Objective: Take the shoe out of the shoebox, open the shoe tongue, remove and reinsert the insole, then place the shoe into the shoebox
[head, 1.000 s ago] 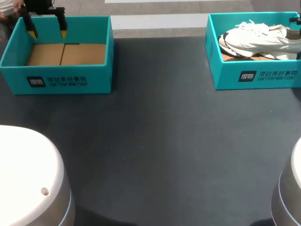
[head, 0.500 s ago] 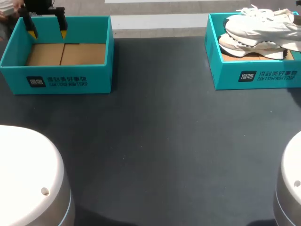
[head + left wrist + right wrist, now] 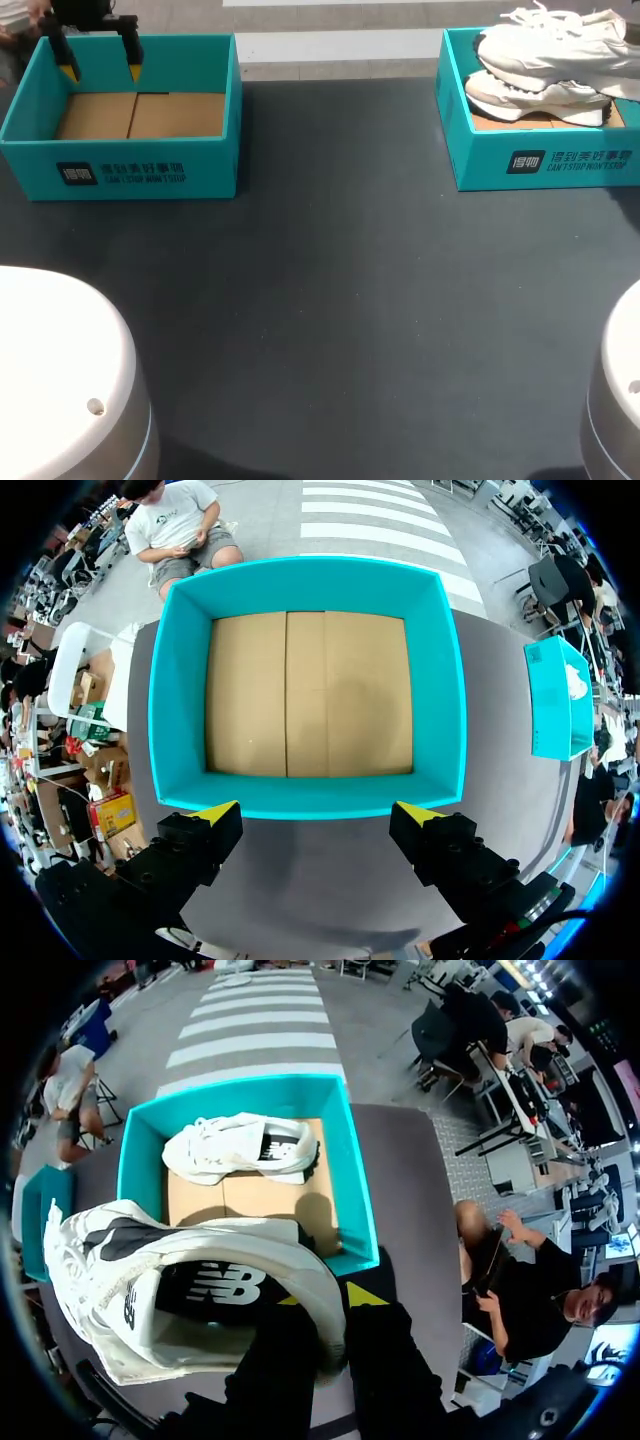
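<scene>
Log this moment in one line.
left gripper: open over left shoebox | right gripper: shut on white sneaker, above right shoebox | second sneaker: in right shoebox

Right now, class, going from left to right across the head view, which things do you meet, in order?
An empty teal shoebox → bare dark table → second teal shoebox, holding a resting sneaker, with the lifted sneaker above it.

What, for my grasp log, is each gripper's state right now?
Left gripper: open, holding nothing.
Right gripper: closed on the raised white shoe.
</scene>
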Available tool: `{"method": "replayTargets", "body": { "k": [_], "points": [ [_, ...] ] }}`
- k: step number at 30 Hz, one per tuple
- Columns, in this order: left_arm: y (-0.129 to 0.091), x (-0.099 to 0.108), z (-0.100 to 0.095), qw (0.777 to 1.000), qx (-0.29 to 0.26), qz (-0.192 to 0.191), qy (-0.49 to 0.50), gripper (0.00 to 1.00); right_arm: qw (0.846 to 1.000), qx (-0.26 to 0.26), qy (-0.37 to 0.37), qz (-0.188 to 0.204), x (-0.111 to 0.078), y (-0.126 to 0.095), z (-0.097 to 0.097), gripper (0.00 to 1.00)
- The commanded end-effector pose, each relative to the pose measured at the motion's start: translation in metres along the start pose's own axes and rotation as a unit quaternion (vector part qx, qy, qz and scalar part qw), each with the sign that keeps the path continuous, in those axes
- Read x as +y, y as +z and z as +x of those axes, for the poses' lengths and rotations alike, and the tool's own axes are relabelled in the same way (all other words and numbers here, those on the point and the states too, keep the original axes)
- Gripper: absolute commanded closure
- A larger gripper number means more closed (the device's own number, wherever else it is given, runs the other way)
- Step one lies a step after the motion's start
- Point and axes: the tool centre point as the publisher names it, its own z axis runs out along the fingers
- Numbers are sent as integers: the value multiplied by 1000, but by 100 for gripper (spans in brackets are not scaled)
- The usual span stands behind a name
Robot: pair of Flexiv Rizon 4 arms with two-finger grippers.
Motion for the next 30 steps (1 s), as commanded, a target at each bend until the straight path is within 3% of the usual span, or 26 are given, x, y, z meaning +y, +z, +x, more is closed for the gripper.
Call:
{"method": "replayTargets", "body": {
  "k": [1,15,21,30],
  "points": [
    [0,0,0,1000,0,0,0,0,999,-8,-2,-33,-37,-18,14,100],
    [0,0,0,1000,0,0,0,0,999,-38,-10,-19,-152,-57,83,100],
    [0,0,0,1000,0,0,0,0,999,-37,10,2,-193,-66,99,100],
    [0,0,0,1000,0,0,0,0,999,-38,12,6,-199,-67,101,100]
  ]
}}
